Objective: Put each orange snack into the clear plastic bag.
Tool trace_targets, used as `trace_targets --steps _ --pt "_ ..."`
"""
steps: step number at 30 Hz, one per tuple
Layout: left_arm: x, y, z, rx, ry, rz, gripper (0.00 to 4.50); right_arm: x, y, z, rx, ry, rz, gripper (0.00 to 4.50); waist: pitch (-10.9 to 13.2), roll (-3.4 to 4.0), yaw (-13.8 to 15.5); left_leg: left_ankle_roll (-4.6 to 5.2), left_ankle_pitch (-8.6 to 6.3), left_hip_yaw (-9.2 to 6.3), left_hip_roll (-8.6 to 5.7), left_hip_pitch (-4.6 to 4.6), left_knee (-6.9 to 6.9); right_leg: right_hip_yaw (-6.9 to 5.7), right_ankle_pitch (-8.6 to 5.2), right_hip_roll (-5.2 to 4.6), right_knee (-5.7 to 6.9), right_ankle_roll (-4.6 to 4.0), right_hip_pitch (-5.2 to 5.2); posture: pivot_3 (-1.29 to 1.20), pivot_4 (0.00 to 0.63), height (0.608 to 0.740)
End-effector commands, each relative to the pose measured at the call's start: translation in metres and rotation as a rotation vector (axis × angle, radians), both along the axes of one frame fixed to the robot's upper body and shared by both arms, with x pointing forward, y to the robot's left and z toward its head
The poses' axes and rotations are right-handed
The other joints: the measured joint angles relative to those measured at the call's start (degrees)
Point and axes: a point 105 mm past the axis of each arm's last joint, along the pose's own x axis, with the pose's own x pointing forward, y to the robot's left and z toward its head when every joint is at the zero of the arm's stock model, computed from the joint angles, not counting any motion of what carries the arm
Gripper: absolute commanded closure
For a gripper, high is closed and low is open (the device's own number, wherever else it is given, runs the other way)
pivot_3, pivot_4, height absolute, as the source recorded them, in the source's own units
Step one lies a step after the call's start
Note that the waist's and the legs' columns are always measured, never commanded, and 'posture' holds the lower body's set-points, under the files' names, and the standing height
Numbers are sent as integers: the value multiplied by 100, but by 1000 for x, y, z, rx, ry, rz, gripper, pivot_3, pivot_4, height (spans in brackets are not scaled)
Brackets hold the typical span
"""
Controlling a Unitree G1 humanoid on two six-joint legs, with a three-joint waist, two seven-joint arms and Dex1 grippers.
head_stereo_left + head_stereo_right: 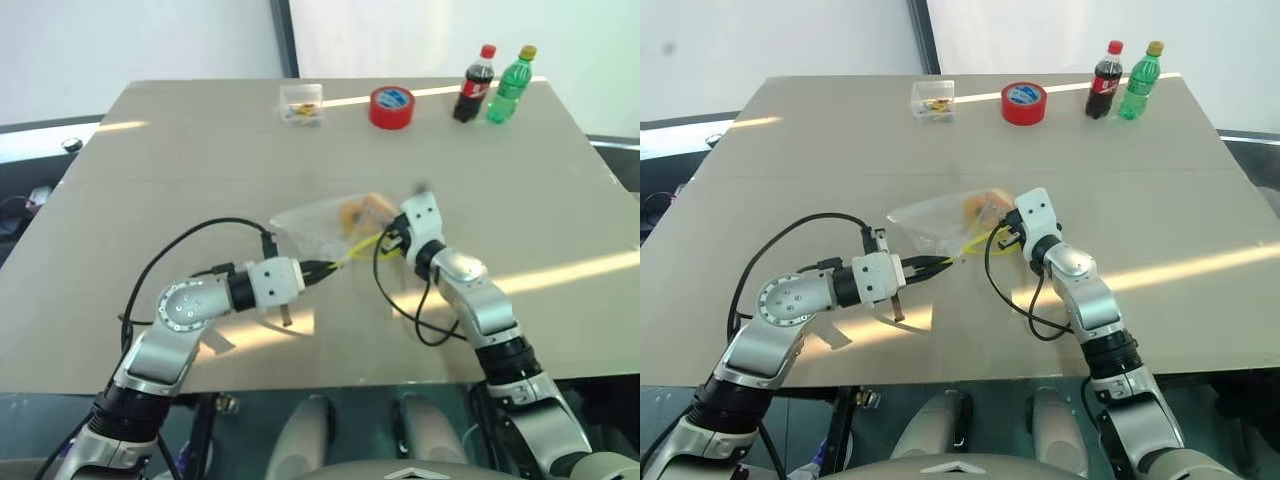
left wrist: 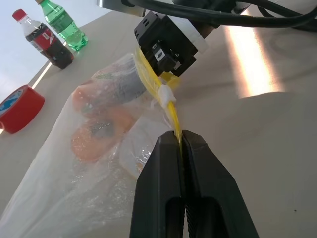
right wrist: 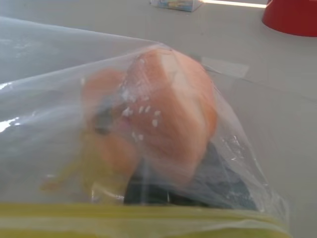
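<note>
The clear plastic bag lies crinkled at mid-table. My left gripper is shut on the bag's yellow strip and holds that edge up. My right gripper reaches in through the bag's mouth from the right. Two orange snacks show through the plastic. The larger snack sits right at the right gripper's tip, and the smaller snack lies beside it, deeper in the bag. Whether the right gripper still grips the larger snack is hidden by the plastic.
At the far edge stand a small clear box, a red tape roll, a cola bottle and a green bottle. Black cables loop on the table beside both wrists. The table's front edge runs just below the arms.
</note>
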Motion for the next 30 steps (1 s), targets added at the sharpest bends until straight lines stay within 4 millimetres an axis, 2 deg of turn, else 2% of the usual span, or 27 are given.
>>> trace_targets --steps 1,3,6,11,15,17,22,24,27,30 --pt "-1 -3 13 -22 -56 10 4500 -10 14 0 12 20 106 2769 0 0 10 0 0 -1 1 0 0 -1 0 0 0 0 0 0 150 740" --pt "1 -3 14 -30 -58 19 4500 -27 27 6 71 27 232 1762 0 0 12 0 0 -1 0 0 0 -1 0 0 -1 0 1 0 150 740" --pt "1 -3 14 -33 -58 24 4500 -35 27 12 119 31 256 157 0 1 11 0 0 -1 1 -3 -3 -1 0 -1 -4 0 -1 0 150 740" --pt "3 -4 13 -45 -56 35 4500 -39 21 16 133 19 242 65 0 1 16 0 0 -3 1 -1 -1 -2 0 -1 -1 0 1 0 150 740" --pt "3 -5 14 -62 -52 43 4500 -23 1 7 95 56 69 65 0 1 20 0 0 -3 0 -1 -1 -2 0 -2 -2 0 0 0 150 740" --pt "5 -4 14 -76 -47 56 4500 -22 -3 9 86 46 43 65 1 1 20 0 0 -2 0 -1 -1 -2 0 -2 -2 0 0 0 150 740" --pt "20 5 27 -192 9 152 4500 -42 -11 15 -80 -56 120 65 1 2 50 0 0 -6 -3 -5 0 -5 0 -4 -6 0 0 0 150 740" --pt "23 6 29 -198 15 162 4500 -53 -12 19 -44 -40 154 65 1 2 35 0 0 -5 -3 -7 1 -6 0 -5 -6 1 0 0 150 740" --pt "26 6 28 -197 23 167 4500 -60 -15 36 108 -8 155 65 1 2 0 0 0 -3 2 -5 1 -3 0 0 -2 1 0 0 150 740" --pt "29 5 30 -216 33 179 4500 -66 -18 42 127 7 173 65 1 1 21 0 0 -2 4 0 1 -2 0 1 1 0 2 0 150 740"
